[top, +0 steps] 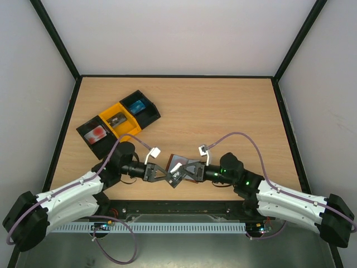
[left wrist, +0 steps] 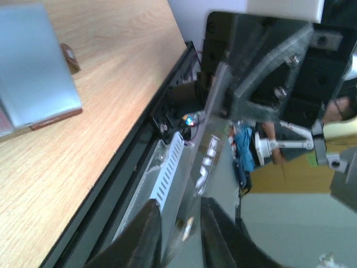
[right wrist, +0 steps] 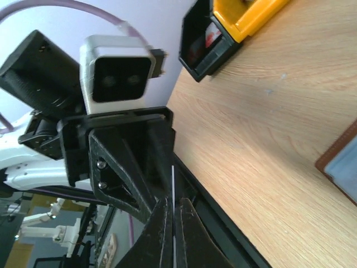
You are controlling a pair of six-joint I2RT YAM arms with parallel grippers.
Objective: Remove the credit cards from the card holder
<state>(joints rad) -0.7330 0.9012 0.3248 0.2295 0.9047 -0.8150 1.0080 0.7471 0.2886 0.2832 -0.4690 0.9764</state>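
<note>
A dark credit card point(top: 176, 176) with pale lettering hangs in the air between my two grippers, just above the table's near edge. My right gripper point(top: 187, 170) is shut on it; in the right wrist view the card point(right wrist: 173, 178) shows edge-on as a thin pale line pinched between the closed fingers point(right wrist: 174, 202). My left gripper point(top: 162, 172) faces it from the left, its jaws point(left wrist: 179, 204) slightly open around the card's other end point(left wrist: 209, 151). The brown card holder point(top: 179, 160) lies open on the table beneath them, its pale grey-blue inside point(left wrist: 33, 72) facing up.
At the back left stand three open trays in a row. A black tray point(top: 93, 135) holds a pale card with a red patch, a yellow tray point(top: 118, 118) holds a dark card, and another black tray point(top: 139, 107) holds a blue card. The table's black front rail point(left wrist: 128, 167) runs right below the grippers.
</note>
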